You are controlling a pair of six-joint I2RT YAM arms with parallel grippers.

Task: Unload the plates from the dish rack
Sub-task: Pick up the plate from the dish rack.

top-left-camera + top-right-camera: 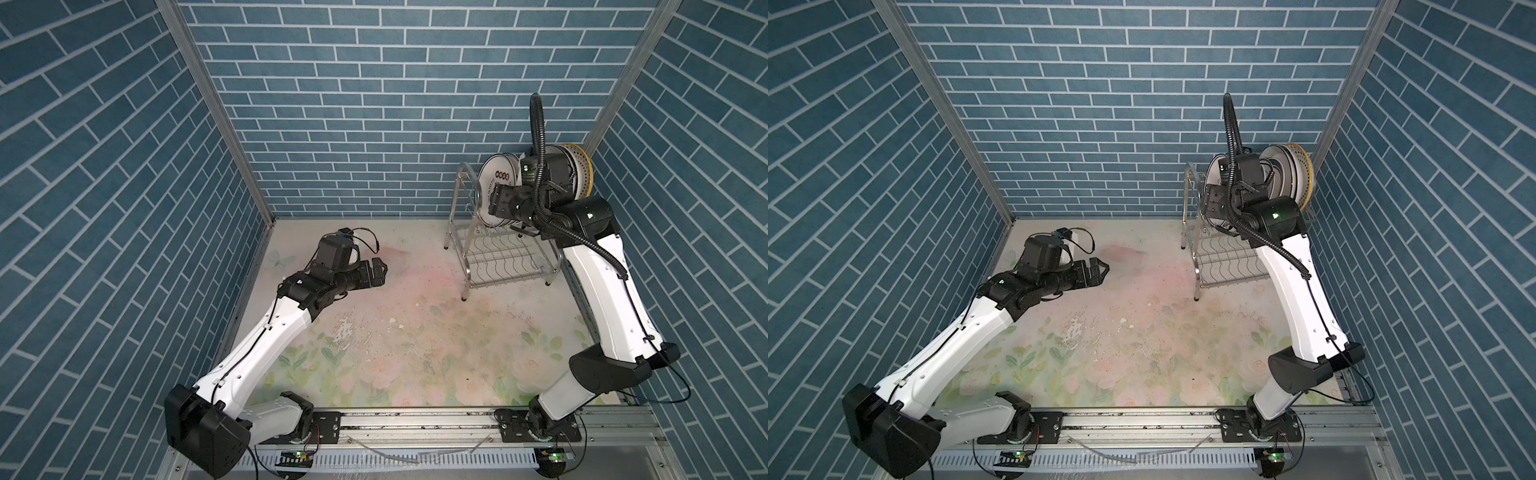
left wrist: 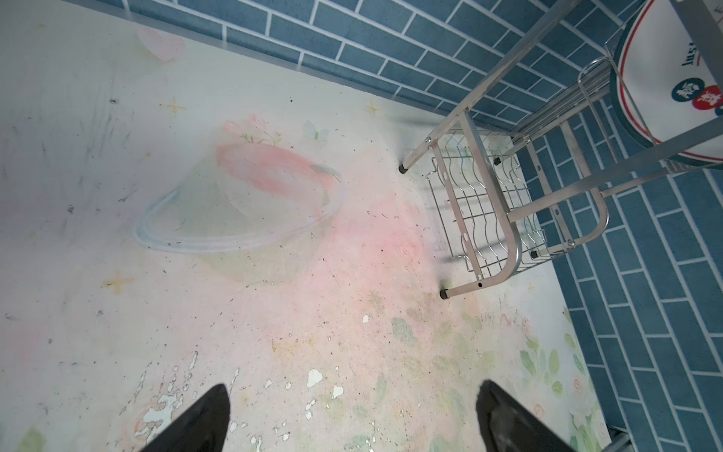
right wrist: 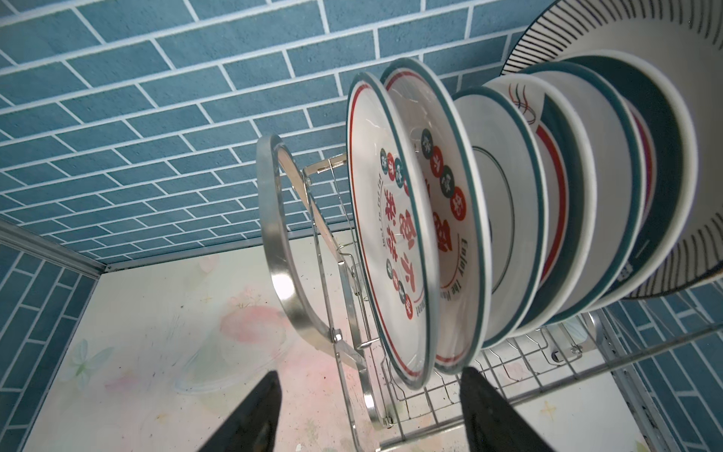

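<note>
plates (image 3: 508,188) all standing in the dish rack (image 1: 498,258), none out on the floral table (image 1: 395,332) that i can see: by my reading the unloading has barely begun and every plate is left to move. the rack stands at the far right corner of the table, close to the blue brick walls (image 1: 374,124). the plates sit on edge in a tight row across its upper tier, and the wavy lower tier is bare.

my right gripper (image 3: 371,381) is at the row's end nearest the arched handle (image 3: 274,235), jaws apart, astride the lower rim of the front plate (image 3: 391,242) and not clamped on it as far as the wrist view shows. my left gripper (image 2: 354,385) hangs spread wide, holding nothing, well apart from the rack.

the front plate is white with a teal edge, a thin red ring and red-and-teal chinese characters. behind it come teal-banded plates, a black-striped plate (image 3: 626,23) and, in a top view, a yellow-dotted plate (image 1: 584,174).
</note>
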